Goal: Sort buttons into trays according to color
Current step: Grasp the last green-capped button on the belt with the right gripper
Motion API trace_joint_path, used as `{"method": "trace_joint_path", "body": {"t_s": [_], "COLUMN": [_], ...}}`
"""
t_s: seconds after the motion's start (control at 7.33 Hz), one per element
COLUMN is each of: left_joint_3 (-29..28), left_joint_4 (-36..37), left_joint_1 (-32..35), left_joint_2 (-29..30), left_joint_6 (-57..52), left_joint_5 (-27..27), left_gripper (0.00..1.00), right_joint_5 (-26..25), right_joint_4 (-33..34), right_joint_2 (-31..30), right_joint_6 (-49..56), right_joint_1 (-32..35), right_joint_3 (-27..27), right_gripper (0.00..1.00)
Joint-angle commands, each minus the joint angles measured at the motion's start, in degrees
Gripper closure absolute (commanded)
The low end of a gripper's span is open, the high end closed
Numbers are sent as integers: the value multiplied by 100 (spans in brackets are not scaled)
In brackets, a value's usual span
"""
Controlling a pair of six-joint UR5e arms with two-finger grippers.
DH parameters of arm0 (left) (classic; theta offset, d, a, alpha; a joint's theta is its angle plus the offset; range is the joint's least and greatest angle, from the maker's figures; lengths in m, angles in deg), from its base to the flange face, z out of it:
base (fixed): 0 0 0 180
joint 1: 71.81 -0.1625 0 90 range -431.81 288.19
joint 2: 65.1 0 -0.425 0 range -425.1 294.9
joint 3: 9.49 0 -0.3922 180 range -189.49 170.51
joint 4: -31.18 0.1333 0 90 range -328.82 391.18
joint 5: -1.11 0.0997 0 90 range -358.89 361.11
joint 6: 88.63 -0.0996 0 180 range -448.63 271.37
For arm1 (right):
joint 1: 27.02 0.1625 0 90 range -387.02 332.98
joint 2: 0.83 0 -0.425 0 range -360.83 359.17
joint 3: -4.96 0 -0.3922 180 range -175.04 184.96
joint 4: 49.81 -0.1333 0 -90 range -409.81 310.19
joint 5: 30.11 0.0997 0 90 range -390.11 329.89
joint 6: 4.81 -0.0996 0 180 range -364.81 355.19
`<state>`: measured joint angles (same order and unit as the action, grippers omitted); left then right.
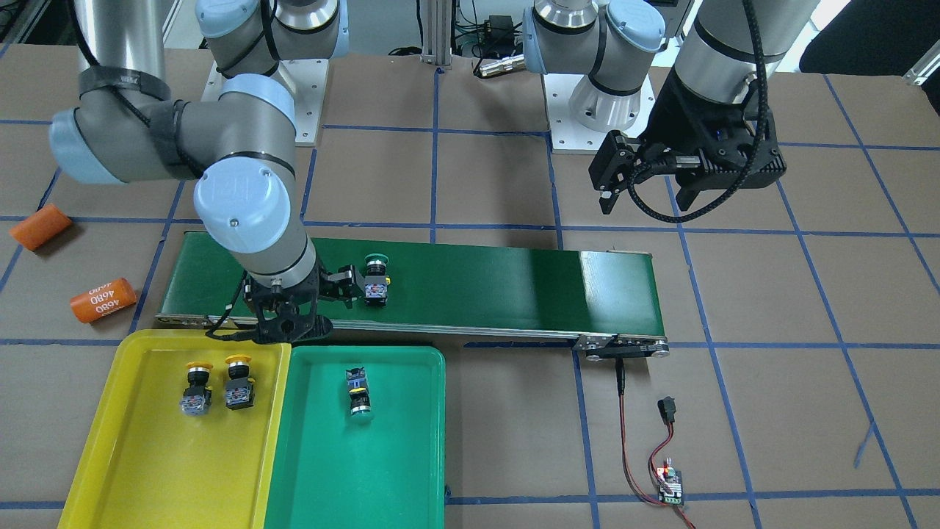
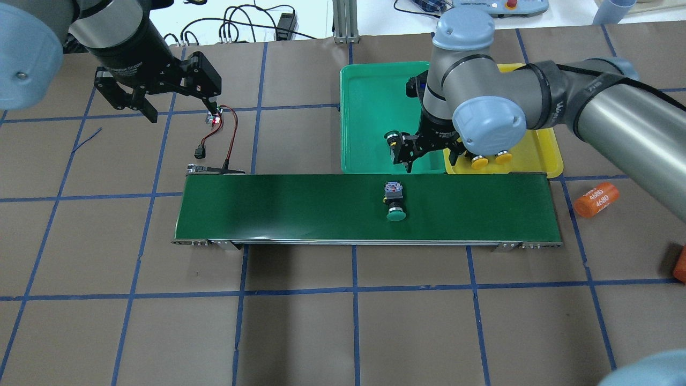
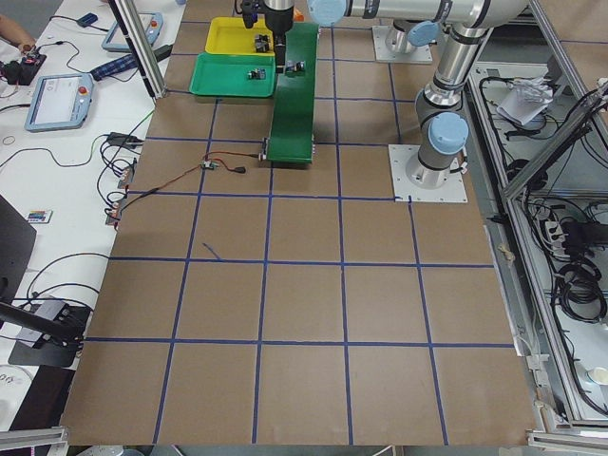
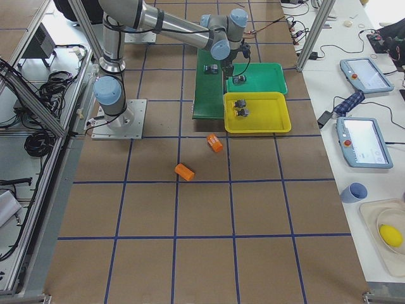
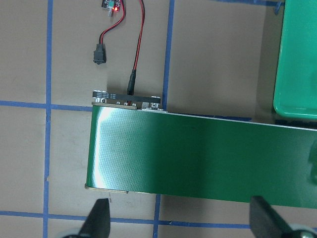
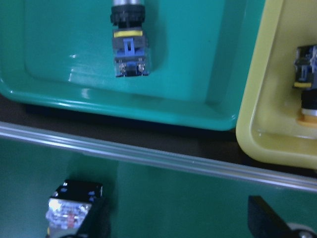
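One green-capped button [image 1: 377, 281] lies on the dark-green conveyor belt [image 1: 477, 286]; it also shows in the overhead view [image 2: 394, 201]. Another green-capped button [image 1: 358, 391] lies in the green tray [image 1: 396, 470]. Two yellow-capped buttons [image 1: 197, 386] [image 1: 239, 380] lie in the yellow tray [image 1: 132, 455]. My right gripper [image 1: 316, 305] is open and empty, low over the belt's tray-side edge. In the right wrist view the belt button [image 6: 69, 210] lies just beside one fingertip [image 6: 94, 220], not between the two. My left gripper [image 2: 161, 102] is open and empty, high over the belt's other end.
Two orange cylinders [image 1: 40, 225] [image 1: 103, 300] lie on the brown table beside the belt's end near the trays. A small circuit board [image 1: 670, 485] with red and black wires runs to the belt's other end. The trays touch side by side along the belt.
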<state>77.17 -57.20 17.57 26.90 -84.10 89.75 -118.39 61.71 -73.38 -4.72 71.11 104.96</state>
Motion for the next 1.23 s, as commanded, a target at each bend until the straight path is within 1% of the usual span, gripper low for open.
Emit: {"method": "trace_joint_path", "body": {"t_s": [0.0,0.27,0.41,0.55,0.68,0.95,1.09], "left_joint_3": [0,-8,-8,-17,0,1,-8], "left_joint_4": [14,23,23,23,14,23,14], "left_joint_1": [0,0,-9,-9,-9,-9,-9], "left_joint_2": [-24,-15,-67,-76,-94,-112,-120], "left_joint_6": [4,4,4,4,4,4,4], "left_joint_5": [-4,-22,-31,-31,-13,-30,-39], "left_gripper": [0,0,0,0,0,0,0], "right_joint_5": [22,21,21,-13,-66,-58,-32], "right_joint_4": [693,705,714,731,723,731,714], "right_joint_2": [-155,-128,-85,-49,-49,-40,73], "right_joint_6": [-499,-510,-501,-492,-449,-291,-99], "right_joint_1": [459,523,523,523,497,331,16], "right_joint_3": [642,678,669,661,643,538,224], "right_gripper": [0,0,27,75,99,100,100]}}
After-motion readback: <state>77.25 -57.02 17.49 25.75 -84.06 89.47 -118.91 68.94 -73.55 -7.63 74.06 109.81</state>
